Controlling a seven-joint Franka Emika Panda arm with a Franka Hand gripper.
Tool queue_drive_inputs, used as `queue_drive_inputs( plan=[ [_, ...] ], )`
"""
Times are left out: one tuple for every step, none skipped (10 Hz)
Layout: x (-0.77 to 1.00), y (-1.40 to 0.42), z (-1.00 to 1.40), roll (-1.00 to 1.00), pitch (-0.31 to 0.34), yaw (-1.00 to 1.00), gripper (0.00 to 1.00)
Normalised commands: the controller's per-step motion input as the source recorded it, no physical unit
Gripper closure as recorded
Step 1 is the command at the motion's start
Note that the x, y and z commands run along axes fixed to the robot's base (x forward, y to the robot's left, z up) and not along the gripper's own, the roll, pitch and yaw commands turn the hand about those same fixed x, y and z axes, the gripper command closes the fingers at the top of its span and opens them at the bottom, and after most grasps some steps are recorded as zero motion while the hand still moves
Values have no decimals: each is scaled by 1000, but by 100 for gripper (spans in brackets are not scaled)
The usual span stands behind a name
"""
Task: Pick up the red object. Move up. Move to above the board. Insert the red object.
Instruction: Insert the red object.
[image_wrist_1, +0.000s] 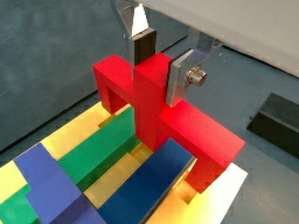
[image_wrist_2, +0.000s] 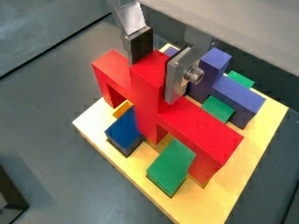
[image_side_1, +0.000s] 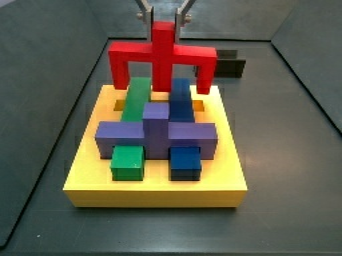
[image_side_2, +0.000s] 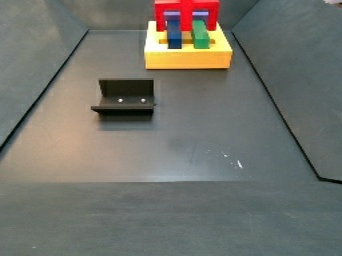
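Observation:
The gripper (image_wrist_1: 162, 63) is shut on the central stem of the red object (image_wrist_1: 176, 118), with a silver finger on each side; both wrist views show this grip (image_wrist_2: 158, 63). The red object (image_side_1: 163, 52) is held upright just above one end of the yellow board (image_side_1: 154, 190), its two legs straddling a green bar (image_side_1: 138, 98) and a blue bar (image_side_1: 179, 98). The leg ends hang above the board's top surface; they do not sit in slots. A purple cross block (image_side_1: 154, 130) sits toward the board's other end. The gripper (image_side_1: 163, 22) is straight above the board.
The dark fixture (image_side_2: 124, 97) stands on the grey floor well away from the board (image_side_2: 187, 58), and it also shows in a wrist view (image_wrist_1: 274, 122). Grey walls enclose the floor on the sides (image_side_2: 34, 100).

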Motion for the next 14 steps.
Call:
queue_drive_inputs(
  plan=[
    [-43, 0, 0, 93, 0, 126, 100],
    [0, 0, 0, 69, 0, 157, 100],
    [0, -17, -91, 50, -26, 114, 100],
    [126, -57, -140, 27, -23, 23, 100],
    [177, -34, -194, 57, 0, 0, 100],
    [203, -23, -177, 70, 0, 0, 100],
    [140, -9, -203, 50, 0, 0, 100],
    [0, 0, -151, 54, 0, 0, 100],
    [-151, 0, 0, 0, 0, 0, 100],
    [-134, 0, 137, -13, -10, 0, 100],
    [-183, 0, 191, -17, -29, 0, 100],
    [-146, 0, 197, -16, -39, 0, 100],
    [0, -23, 80, -7, -40, 0, 100],
    [0, -31, -34, 13, -37, 0, 100]
  ],
)
